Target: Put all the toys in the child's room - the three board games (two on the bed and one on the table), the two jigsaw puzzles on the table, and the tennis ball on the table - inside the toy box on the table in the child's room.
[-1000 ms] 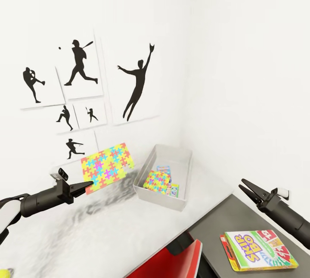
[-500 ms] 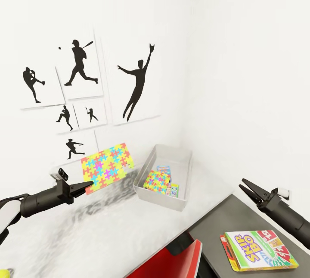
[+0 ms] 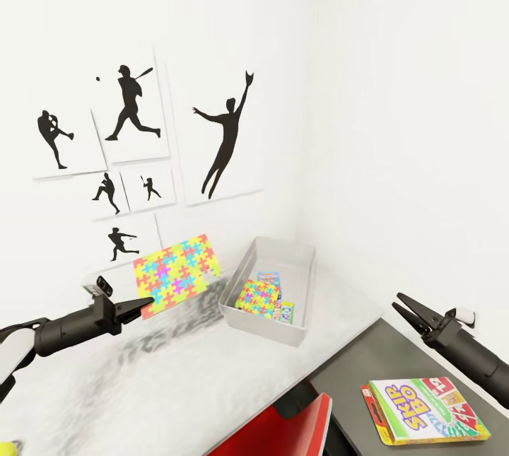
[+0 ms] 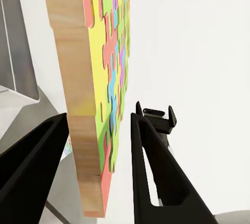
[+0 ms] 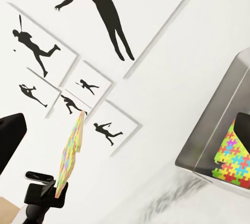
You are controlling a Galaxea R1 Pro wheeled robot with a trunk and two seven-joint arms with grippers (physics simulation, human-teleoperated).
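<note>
My left gripper (image 3: 143,304) holds a jigsaw puzzle (image 3: 177,274) by its lower corner, lifted above the table (image 3: 177,385) and tilted, just left of the toy box (image 3: 271,325). In the left wrist view my fingers (image 4: 156,172) stand on either side of the puzzle's edge. Inside the box lie a second puzzle (image 3: 259,295) and two board games (image 3: 284,310). My right gripper (image 3: 404,307) hovers with fingers spread, empty, above the SKIP-BO game (image 3: 424,410) on the dark lower wing (image 3: 396,350).
</note>
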